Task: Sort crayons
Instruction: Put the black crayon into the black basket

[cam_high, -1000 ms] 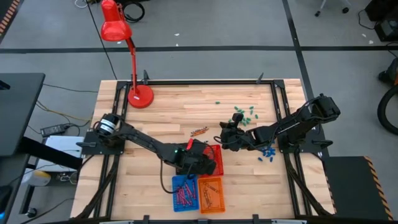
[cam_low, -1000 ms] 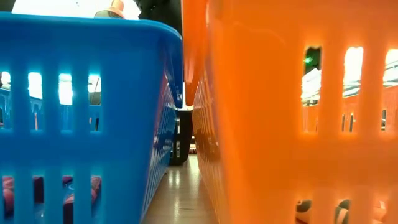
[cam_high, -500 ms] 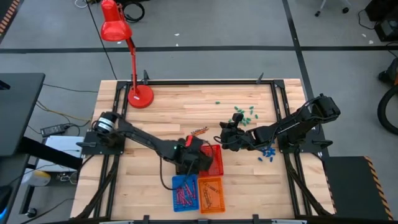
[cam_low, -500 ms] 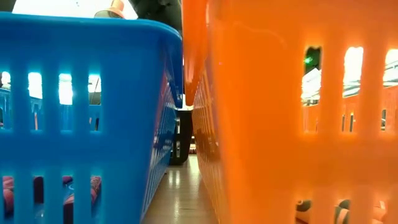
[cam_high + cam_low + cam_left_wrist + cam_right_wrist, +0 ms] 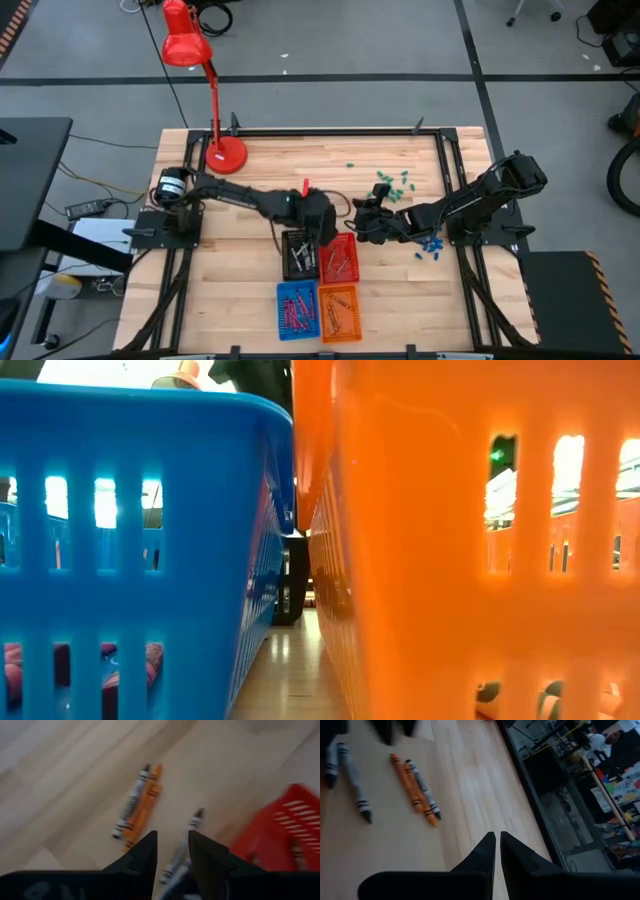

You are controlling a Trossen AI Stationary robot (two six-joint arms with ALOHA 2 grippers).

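Loose crayons lie flat on the wooden table beyond the baskets: a grey and two orange ones side by side (image 5: 136, 805) and two more grey ones (image 5: 184, 845). They also show in the right wrist view (image 5: 415, 787). My left gripper (image 5: 320, 225) is open above them, one finger on either side of one of the other two grey crayons; whether it touches the crayon I cannot tell. My right gripper (image 5: 497, 851) is shut and empty just to the right of the crayons. More crayons lie in the black (image 5: 300, 255), red (image 5: 340, 257), blue (image 5: 297, 308) and orange (image 5: 338, 310) baskets.
The four baskets stand in the near middle of the table; the blue (image 5: 140, 540) and orange (image 5: 470, 540) walls fill the low view. Green pieces (image 5: 395, 183) and blue pieces (image 5: 432, 245) lie to the right. A red lamp (image 5: 225, 152) stands far left.
My left gripper has gone from over the black and red baskets toward the table's far edge and now stands over the loose crayons. The black basket, hidden under the arm before, now shows whole.
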